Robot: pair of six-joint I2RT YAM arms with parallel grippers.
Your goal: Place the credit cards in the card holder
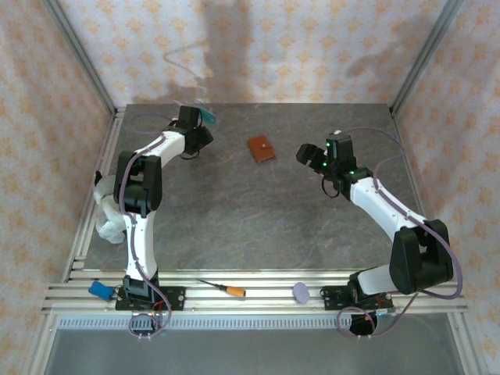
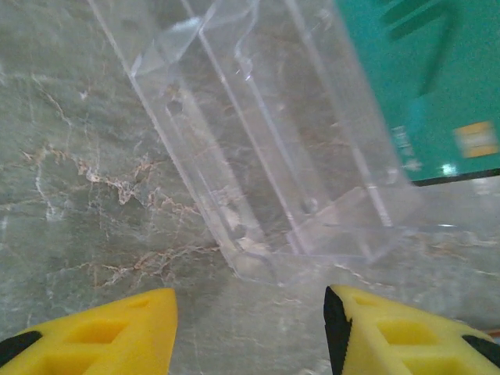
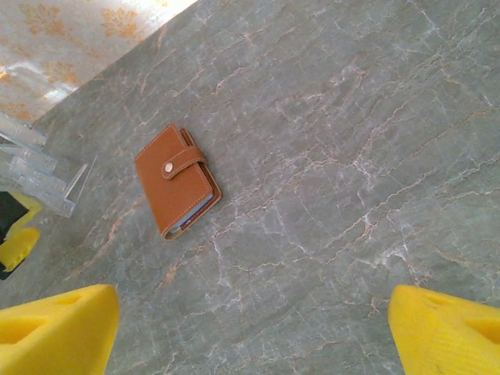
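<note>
Wallet [image 3: 176, 191] lies closed on table [image 3: 351, 156].
Left gripper [image 2: 250, 332] spread, empty, facing clear tray [image 2: 266, 156], green card [image 2: 414, 78]; right gripper [image 3: 250, 328] spread, empty.

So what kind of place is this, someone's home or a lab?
Probably a robot lab test cell: left arm and right arm bolted to a metal frame, patterned panels boxing in the table, a screwdriver lying by the bases.

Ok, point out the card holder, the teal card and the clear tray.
card holder [image 3: 176, 194]: right wrist view, on its brown cover.
teal card [image 2: 406, 70]: left wrist view, on its green face.
clear tray [image 2: 258, 156]: left wrist view, on its transparent middle.
</note>
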